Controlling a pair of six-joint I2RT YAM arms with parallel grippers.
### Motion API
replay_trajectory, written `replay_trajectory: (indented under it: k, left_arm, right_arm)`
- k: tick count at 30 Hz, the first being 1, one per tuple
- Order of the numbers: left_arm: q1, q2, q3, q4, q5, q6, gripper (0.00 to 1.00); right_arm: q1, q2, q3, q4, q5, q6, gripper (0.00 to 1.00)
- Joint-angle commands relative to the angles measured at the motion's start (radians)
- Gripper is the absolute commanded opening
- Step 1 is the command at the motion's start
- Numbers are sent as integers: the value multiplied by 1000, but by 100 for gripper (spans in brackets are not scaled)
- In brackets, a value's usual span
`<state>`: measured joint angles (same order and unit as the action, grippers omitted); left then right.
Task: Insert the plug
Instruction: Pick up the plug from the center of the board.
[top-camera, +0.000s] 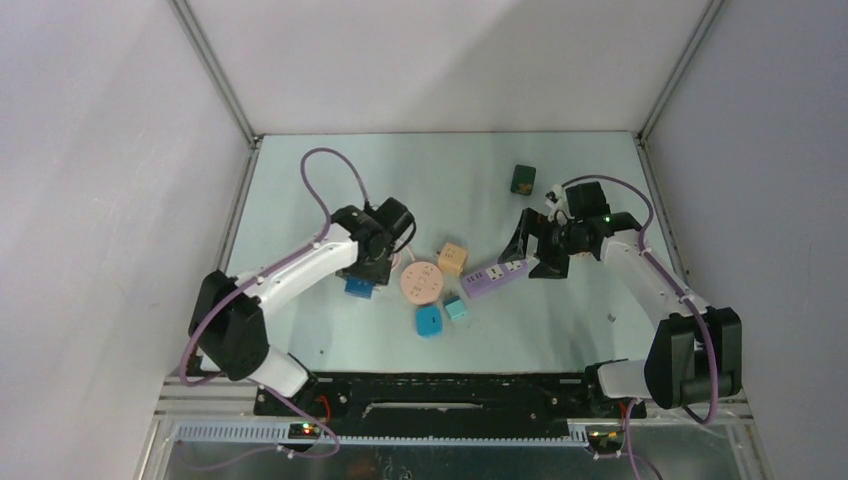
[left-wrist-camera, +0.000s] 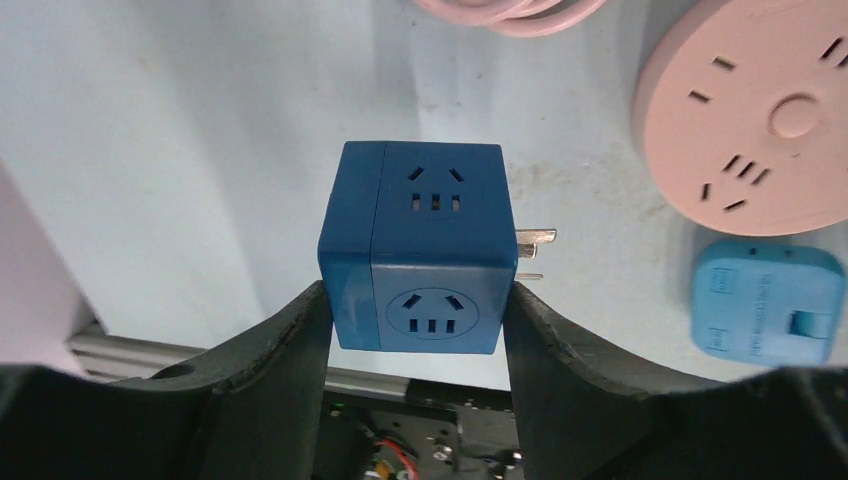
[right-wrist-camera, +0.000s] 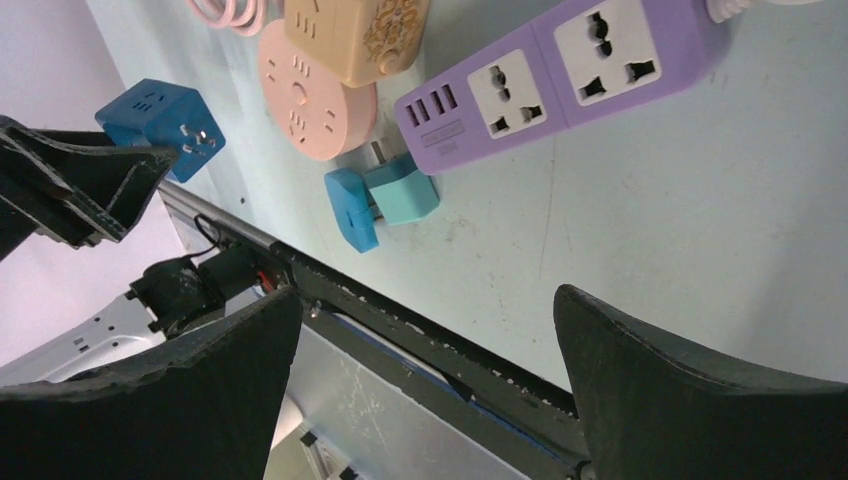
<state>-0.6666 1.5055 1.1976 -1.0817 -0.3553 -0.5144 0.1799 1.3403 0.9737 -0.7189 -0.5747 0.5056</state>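
The left gripper (left-wrist-camera: 418, 300) is pinching the blue cube plug (left-wrist-camera: 420, 250). One black finger (left-wrist-camera: 290, 350) presses on each side of the cube. Three metal prongs (left-wrist-camera: 535, 240) stick out of the cube's right side, and it has little holes on its top and front. The cube is lifted off the table. From above, the cube is over the left part of the table, just left of the round pink socket (top-camera: 421, 283). A pink cord (left-wrist-camera: 510, 10) lies coiled just past the cube. The right gripper (right-wrist-camera: 428, 300) has its two fingers spread wide apart, with nothing between them. It hangs by the right end of the purple power strip (top-camera: 495, 275), which lies slanted near the middle of the table. The strip has two big sockets and a row of small slots on top. A tan cube (top-camera: 452, 259) sits between the pink socket and the strip. Closer to the arms lie a light blue plug (top-camera: 428, 320) and a small teal block (top-camera: 456, 307), touching each other. A dark green cube (top-camera: 522, 179) sits alone, far back on the table, well apart from the rest.
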Motion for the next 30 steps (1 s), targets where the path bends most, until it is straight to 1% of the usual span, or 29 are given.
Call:
replay_trajectory:
  k: [1, 5, 8, 10, 11, 12, 15, 17, 19, 22, 25, 27, 30]
  left_arm:
    - [-86, -16, 36, -52, -190, 48, 47]
    - [-178, -58, 100, -4, -198, 181, 47]
    - [-208, -104, 138, 35, -148, 304, 45]
    - [-211, -164, 149, 72, -91, 379, 37]
    - [-211, -191, 155, 85, -49, 423, 26]
    - [-211, -219, 160, 102, -26, 451, 21]
    - [-211, -308, 155, 176, 18, 511, 17]
    - [-211, -372, 121, 246, 43, 570, 15]
    - [-211, -439, 65, 327, 90, 637, 7]
    - [-211, -542, -49, 470, 125, 727, 1]
    - [-211, -634, -165, 597, 180, 836, 0]
    - [-211, -680, -214, 647, 252, 928, 0]
    - [-211, -737, -274, 695, 390, 1071, 0]
  right_arm:
    - [6, 5, 40, 42, -65, 14, 100]
    - [1, 0, 40, 38, -96, 7, 100]
    - [-4, -17, 39, 29, -123, -11, 100]
    - [-12, -33, 40, 40, -156, -21, 100]
    - [-17, -42, 40, 48, -176, -22, 100]
    - [-22, -55, 40, 65, -198, -21, 100]
    - [-33, -115, 39, 131, -234, -6, 100]
    - [-33, -166, 40, 175, -212, 11, 100]
    - [-35, -208, 41, 208, -190, 28, 100]
    - [-30, -250, 40, 235, -142, 40, 100]
    - [-13, -290, 40, 250, -94, -22, 100]
    - [-5, -311, 40, 255, -96, -90, 100]
    - [-10, -325, 40, 269, -175, -119, 100]
